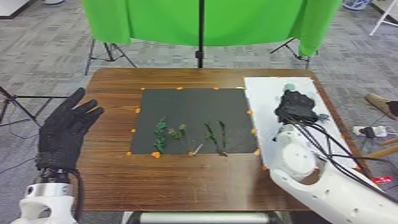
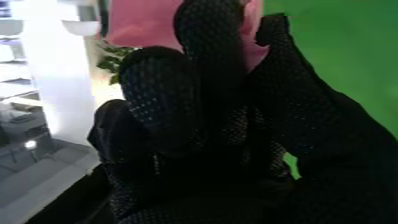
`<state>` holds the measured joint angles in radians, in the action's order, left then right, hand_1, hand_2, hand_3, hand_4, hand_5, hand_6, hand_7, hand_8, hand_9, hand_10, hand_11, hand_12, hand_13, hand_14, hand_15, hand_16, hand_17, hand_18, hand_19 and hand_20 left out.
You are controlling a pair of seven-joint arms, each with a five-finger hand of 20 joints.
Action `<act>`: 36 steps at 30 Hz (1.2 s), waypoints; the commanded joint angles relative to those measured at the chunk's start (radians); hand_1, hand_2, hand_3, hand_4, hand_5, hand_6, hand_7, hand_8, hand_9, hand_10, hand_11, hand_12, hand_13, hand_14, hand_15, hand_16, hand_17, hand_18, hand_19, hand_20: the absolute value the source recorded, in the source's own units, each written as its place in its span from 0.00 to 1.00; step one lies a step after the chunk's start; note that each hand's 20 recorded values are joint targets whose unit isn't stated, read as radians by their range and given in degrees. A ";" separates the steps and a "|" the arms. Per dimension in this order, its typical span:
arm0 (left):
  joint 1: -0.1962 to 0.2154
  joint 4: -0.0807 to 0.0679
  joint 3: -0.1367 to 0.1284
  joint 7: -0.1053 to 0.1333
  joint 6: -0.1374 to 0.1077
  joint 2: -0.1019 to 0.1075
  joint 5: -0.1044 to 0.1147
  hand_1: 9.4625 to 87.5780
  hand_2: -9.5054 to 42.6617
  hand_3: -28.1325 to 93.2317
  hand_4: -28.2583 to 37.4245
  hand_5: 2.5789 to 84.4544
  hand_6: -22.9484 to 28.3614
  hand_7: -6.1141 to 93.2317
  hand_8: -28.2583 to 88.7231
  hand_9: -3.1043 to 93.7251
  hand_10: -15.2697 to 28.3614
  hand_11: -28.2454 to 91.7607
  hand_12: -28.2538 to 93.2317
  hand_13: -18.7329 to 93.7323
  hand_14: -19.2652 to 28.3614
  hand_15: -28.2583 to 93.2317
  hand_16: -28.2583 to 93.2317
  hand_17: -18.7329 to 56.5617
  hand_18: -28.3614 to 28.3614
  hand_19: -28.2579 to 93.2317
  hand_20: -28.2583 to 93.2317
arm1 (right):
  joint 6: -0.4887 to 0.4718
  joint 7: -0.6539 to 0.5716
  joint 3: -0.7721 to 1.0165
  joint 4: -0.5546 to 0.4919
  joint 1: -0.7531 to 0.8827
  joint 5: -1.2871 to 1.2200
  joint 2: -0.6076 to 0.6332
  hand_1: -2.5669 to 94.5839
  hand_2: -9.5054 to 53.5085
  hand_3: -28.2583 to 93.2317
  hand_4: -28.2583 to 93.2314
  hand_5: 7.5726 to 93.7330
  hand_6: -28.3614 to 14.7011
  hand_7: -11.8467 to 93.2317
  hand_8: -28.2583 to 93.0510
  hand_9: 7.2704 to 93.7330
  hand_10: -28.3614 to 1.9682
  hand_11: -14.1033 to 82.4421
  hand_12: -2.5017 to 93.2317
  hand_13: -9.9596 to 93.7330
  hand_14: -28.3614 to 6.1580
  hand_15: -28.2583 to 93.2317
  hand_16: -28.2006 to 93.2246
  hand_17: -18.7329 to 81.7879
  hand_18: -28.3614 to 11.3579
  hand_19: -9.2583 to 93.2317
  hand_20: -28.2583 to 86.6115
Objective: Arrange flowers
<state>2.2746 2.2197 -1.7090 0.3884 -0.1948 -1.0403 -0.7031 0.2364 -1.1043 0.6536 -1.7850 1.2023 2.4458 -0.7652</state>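
My left hand (image 1: 67, 125) is open over the table's left edge, away from the stems. Leafy green stems (image 1: 161, 135) lie at the left of the dark mat's front part. Small budded stems (image 1: 181, 134) are in its middle, with thin dark stems (image 1: 211, 132) farther right. My right hand (image 1: 298, 106) is over the white sheet, right of the mat. A pale green thing (image 1: 289, 87) is just beyond it, and another (image 1: 323, 117) lies beside it. In the right wrist view, something pink (image 2: 142, 22) shows behind my right hand (image 2: 195, 120); whether it is held is unclear. Green leaves (image 2: 113, 62) show nearby.
The dark mat (image 1: 197, 102) is taped to the brown table (image 1: 178, 185), and the white sheet (image 1: 266, 92) lies to its right. Beyond the table, a green cloth (image 1: 147, 22) hangs by a black stand (image 1: 201, 35). More black stands are on the floor.
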 commanded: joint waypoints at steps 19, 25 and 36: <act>-0.115 -0.004 -0.006 0.025 -0.046 0.136 0.014 0.21 0.37 0.84 0.10 0.40 0.61 0.18 0.17 0.37 0.80 0.45 0.33 0.37 0.92 0.62 0.18 0.10 0.85 0.58 0.39 | -0.136 0.675 -0.272 0.167 -0.221 0.060 -0.614 0.63 0.00 0.82 0.00 0.93 0.61 0.28 0.29 0.99 0.67 0.31 0.38 0.89 0.66 0.76 0.40 0.60 0.12 1.00 0.68; -0.135 -0.010 -0.004 0.016 -0.037 0.131 0.008 0.21 0.37 0.83 0.10 0.40 0.61 0.18 0.17 0.37 0.80 0.45 0.33 0.37 0.92 0.62 0.18 0.10 0.85 0.58 0.39 | -0.149 0.663 -0.332 0.199 -0.245 0.089 -0.593 0.63 0.00 0.80 0.00 0.91 0.65 0.29 0.27 0.98 0.70 0.33 0.39 0.87 0.67 0.78 0.40 0.58 0.17 1.00 0.69; -0.136 -0.012 0.015 0.016 -0.036 0.115 0.010 0.21 0.37 0.84 0.10 0.40 0.62 0.18 0.17 0.37 0.80 0.45 0.33 0.37 0.92 0.62 0.18 0.10 0.85 0.58 0.39 | -0.252 0.686 -0.261 0.201 -0.186 0.111 -0.620 0.61 0.00 0.78 0.00 0.89 0.68 0.26 0.24 0.96 0.72 0.38 0.36 0.86 0.66 0.79 0.39 0.57 0.17 1.00 0.70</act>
<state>2.1294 2.2126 -1.7097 0.4069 -0.2287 -0.9080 -0.6965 0.0774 -0.4532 0.3328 -1.5780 0.9788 2.5176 -1.3688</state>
